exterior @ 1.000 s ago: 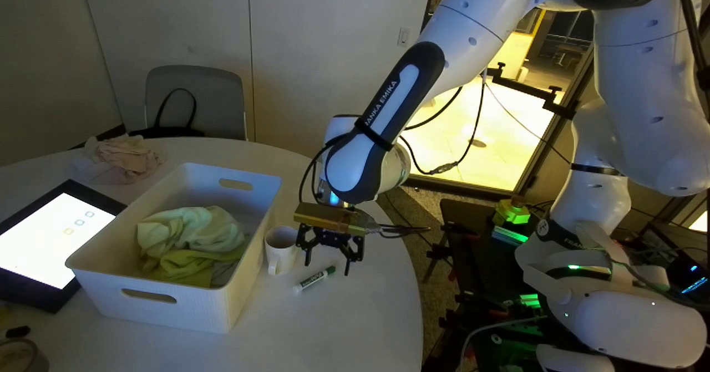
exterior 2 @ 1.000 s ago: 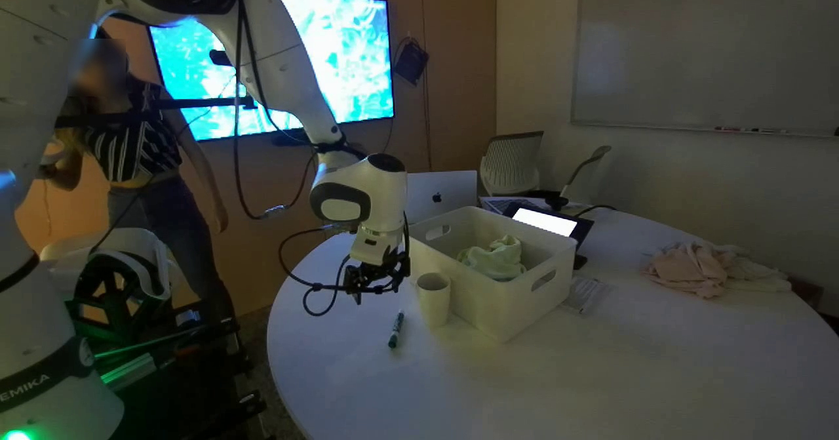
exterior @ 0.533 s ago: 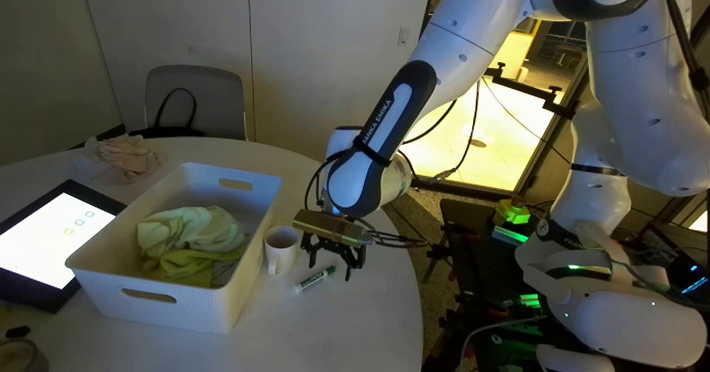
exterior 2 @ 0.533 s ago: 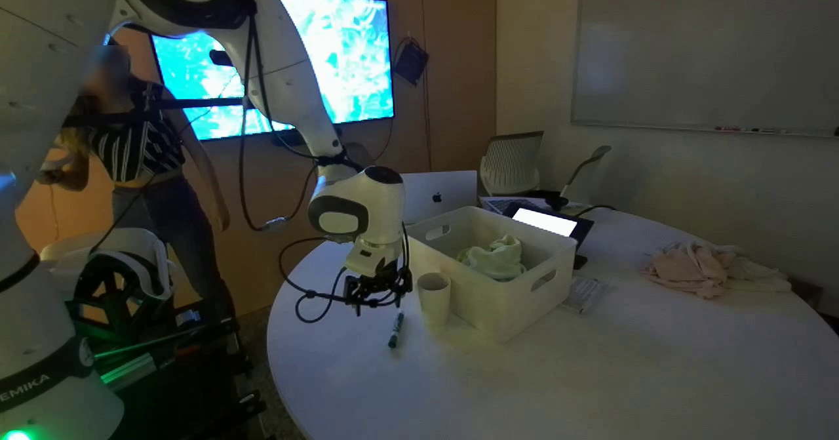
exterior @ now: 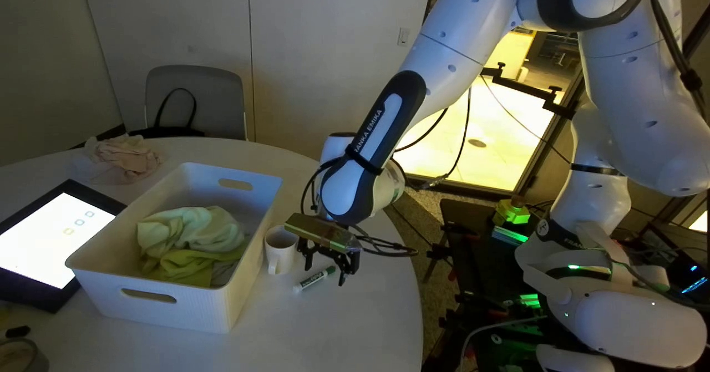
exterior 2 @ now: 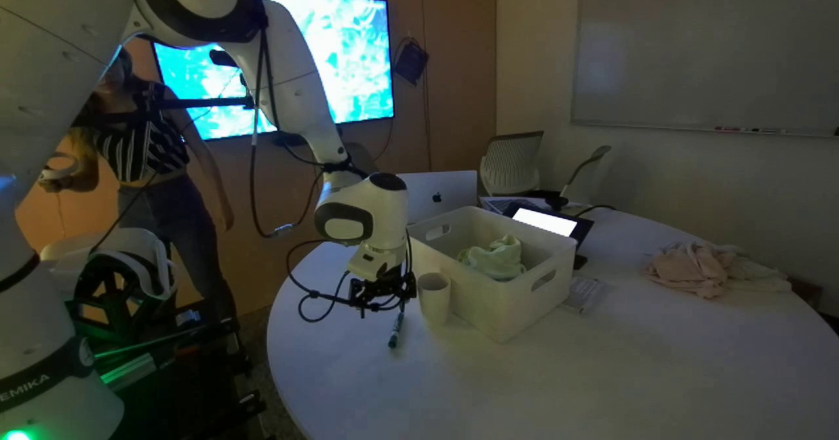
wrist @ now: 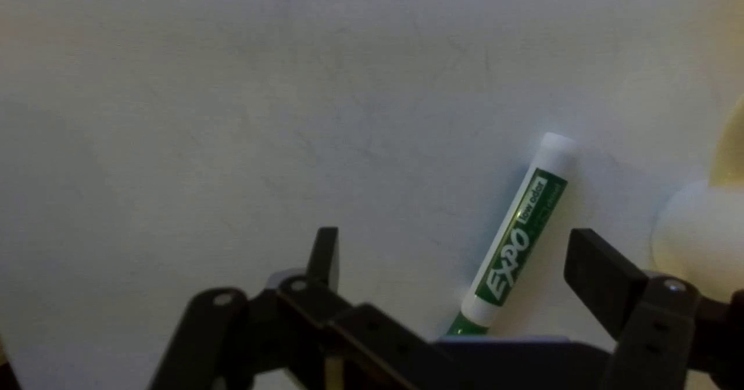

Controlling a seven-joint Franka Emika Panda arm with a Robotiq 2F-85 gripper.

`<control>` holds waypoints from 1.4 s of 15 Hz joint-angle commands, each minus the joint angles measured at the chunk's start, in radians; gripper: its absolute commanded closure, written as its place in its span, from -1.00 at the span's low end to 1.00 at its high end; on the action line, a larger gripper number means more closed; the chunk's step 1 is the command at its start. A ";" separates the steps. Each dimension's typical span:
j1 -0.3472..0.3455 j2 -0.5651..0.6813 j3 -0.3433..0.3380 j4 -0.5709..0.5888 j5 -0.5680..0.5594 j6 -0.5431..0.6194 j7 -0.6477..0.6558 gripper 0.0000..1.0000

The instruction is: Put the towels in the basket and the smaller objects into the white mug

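The claw [wrist: 455, 233], spread wide and holding nothing, has dipped lower toward the green EXPO marker [wrist: 520, 237], which lies on the table [exterior: 333, 333] near the white mug [exterior: 282, 258]. I'd guess a pickup for that marker comes next.

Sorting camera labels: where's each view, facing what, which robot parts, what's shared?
Wrist view: on the wrist, facing down at the green-and-white marker; open black claw at bottom.
In an exterior view: raised, facing the grey chair; white arm at right, claw near centre.
In an exterior view: raised, facing the bright wall screen; arm and claw at left.
Both exterior views share the round white table, white plastic basket, white mug and marker.
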 commanded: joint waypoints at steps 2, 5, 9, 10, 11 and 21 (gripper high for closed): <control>0.012 0.048 0.001 0.039 0.011 0.036 0.070 -1.00; 0.019 0.069 -0.004 0.052 0.002 0.035 0.104 -1.00; 0.030 0.091 -0.009 0.064 -0.006 0.029 0.142 -1.00; 0.035 0.095 -0.011 0.066 -0.008 0.029 0.152 -1.00; 0.038 0.096 -0.013 0.065 -0.011 0.028 0.160 -1.00; 0.070 0.105 -0.043 0.070 -0.058 0.013 0.234 -0.70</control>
